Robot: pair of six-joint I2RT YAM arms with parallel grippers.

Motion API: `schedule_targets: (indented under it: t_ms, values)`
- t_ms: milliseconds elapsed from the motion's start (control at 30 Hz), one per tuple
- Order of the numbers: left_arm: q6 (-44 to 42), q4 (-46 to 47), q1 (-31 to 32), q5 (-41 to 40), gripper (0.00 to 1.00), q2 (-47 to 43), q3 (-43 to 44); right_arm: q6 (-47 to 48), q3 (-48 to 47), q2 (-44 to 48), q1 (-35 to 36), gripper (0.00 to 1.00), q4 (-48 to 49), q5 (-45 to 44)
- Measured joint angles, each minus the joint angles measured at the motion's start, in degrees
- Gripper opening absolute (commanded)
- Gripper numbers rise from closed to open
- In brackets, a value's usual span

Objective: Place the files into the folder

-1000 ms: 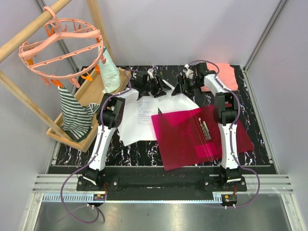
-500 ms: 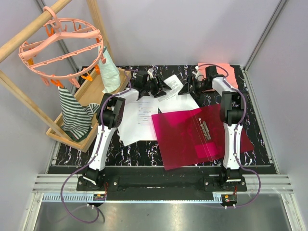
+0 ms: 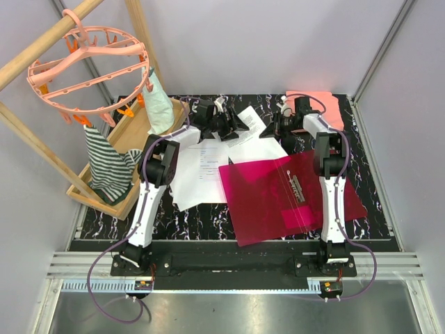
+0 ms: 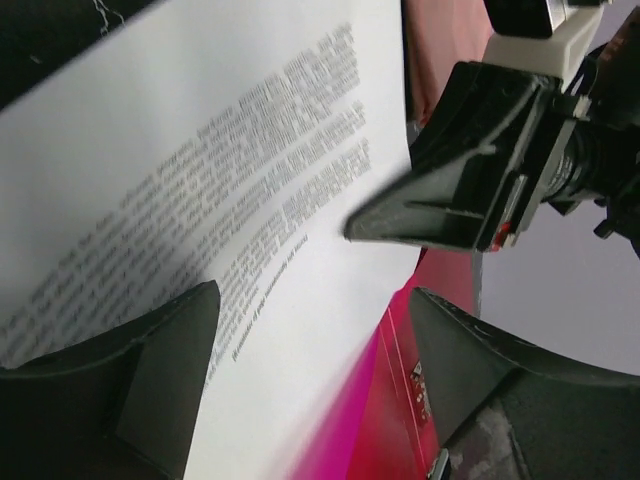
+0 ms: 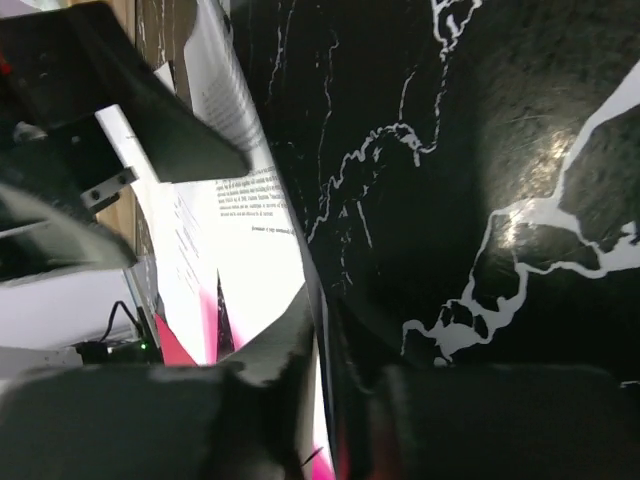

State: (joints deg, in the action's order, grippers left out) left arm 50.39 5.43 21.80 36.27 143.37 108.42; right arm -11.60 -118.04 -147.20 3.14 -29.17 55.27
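Observation:
One white printed sheet (image 3: 252, 120) of the files is lifted at the back of the table between my two grippers. My right gripper (image 3: 277, 126) is shut on that sheet's edge; in the right wrist view its fingers (image 5: 320, 310) pinch the thin edge of the sheet (image 5: 250, 230). My left gripper (image 3: 235, 127) is open, and the sheet (image 4: 200, 150) runs loose between its spread fingers (image 4: 312, 295). The other files (image 3: 198, 177) lie flat on the table. The crimson folder (image 3: 292, 198) lies open to their right, its metal clip (image 3: 297, 188) showing.
A salmon-pink cloth (image 3: 323, 106) lies at the back right. A wooden tray (image 3: 132, 139) and rack at the left carry a pink hanger ring (image 3: 87, 66), a striped cloth (image 3: 108, 163) and a mint garment (image 3: 158, 104). The table (image 3: 208, 219) is black marble.
My right gripper has closed on the edge of the lifted sheet. My left gripper has opened wider around the sheet. The sheet's corner rose off the pile.

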Motion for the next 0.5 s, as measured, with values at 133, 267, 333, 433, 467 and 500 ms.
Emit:
schedule_targets:
  t_ms: [133, 267, 333, 433, 467, 500]
  values:
    - [-3.0, -4.5, 0.5, -0.5, 0.83, -5.3, -2.6, -0.9, -3.6, -2.0, 0.0, 0.0, 0.8, -0.2]
    - [-4.4, -5.6, 0.9, -0.5, 0.84, -14.7, -8.3, -1.8, -11.9, -4.9, 0.1, 0.0, 1.7, -0.8]
    - [-5.3, -6.0, 1.2, -0.5, 0.85, -19.4, -10.8, -2.3, -16.4, -6.0, 0.2, 0.0, 2.1, -1.6]
    - [-6.7, -6.2, 2.3, -0.6, 0.86, -28.1, -16.4, -3.5, -23.9, -6.8, 0.5, 0.0, 2.5, -3.1]
    - [-7.1, -6.2, 3.0, -0.7, 0.86, -30.9, -18.6, -4.0, -25.7, -6.8, 0.7, 0.0, 2.8, -3.5]
    - [-7.6, -6.4, 3.6, -1.0, 0.86, -33.6, -20.8, -4.7, -27.3, -6.6, 0.8, 0.0, 3.3, -3.8]
